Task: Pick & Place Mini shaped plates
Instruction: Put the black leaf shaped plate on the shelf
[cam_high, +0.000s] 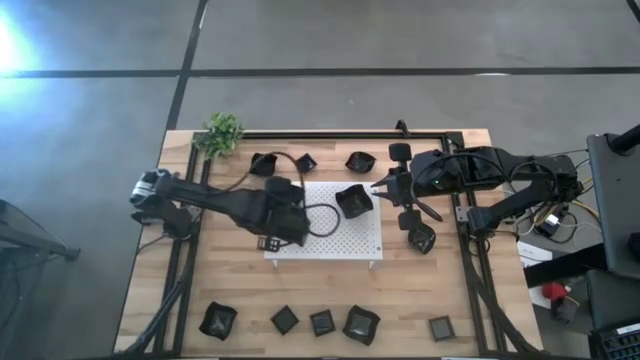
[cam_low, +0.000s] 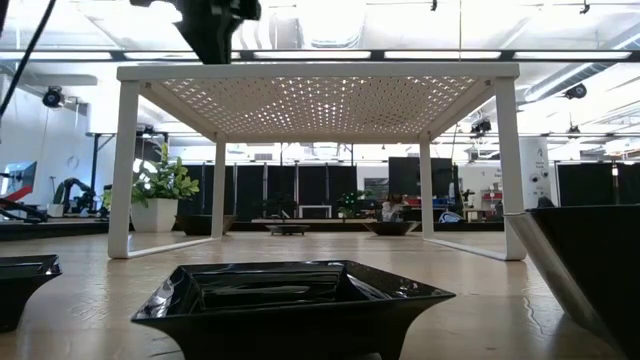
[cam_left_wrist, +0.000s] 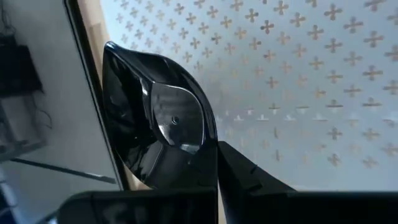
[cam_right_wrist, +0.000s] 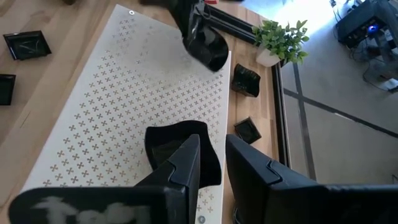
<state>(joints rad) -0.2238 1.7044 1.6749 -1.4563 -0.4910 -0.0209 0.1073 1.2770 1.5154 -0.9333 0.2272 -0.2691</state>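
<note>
Both arms are over the white perforated board (cam_high: 322, 222) in the middle of the wooden table (cam_high: 250, 290), and the left one has a little black dish. The left gripper (cam_high: 285, 190) is closed tight on a shiny rounded plate (cam_left_wrist: 158, 127), holding it by its edge above the far left corner of the board; from the other arm's camera that same plate (cam_right_wrist: 205, 43) hangs above the board. The right gripper (cam_right_wrist: 211, 165) is empty, near a wavy-edged plate (cam_high: 352, 201) at the right end of the board, with both fingers clear of the dish. This plate sits on the board. So I think 1 plate is being placed right now, and 1 plate rests on the board alone already. A lot is left to do. There are 3 more plates along the far edge of the table, near the small green plant (cam_high: 221, 133), and one of them, a square-ish dish (cam_high: 358, 160), sits just behind the right arm. Another plate lies under the right arm, beside the board. Along the near edge I count 5 more plates in a row, like the big one at the left end (cam_high: 217, 320). The job looks like it has only just started.
</note>
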